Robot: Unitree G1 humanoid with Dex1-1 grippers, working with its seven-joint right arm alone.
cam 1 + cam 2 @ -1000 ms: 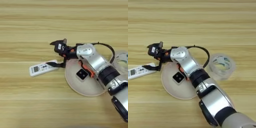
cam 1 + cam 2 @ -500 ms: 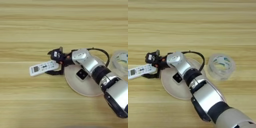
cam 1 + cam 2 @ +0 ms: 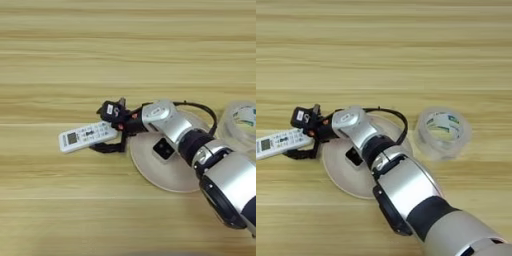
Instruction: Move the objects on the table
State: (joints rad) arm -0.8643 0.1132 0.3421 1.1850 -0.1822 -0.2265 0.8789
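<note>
One white remote (image 3: 88,136) lies on the table (image 3: 60,60) left of the cream plate (image 3: 165,172), my pincer (image 3: 111,131) straddling its right end, black fingers wide apart, black block (image 3: 163,148) on the plate, tape roll (image 3: 443,131) further right.

Items apart from the task's things and the robot: none to list. The table (image 3: 75,50) fills both views to every edge, left, right, near and far, and everything lying on it belongs to the task.
</note>
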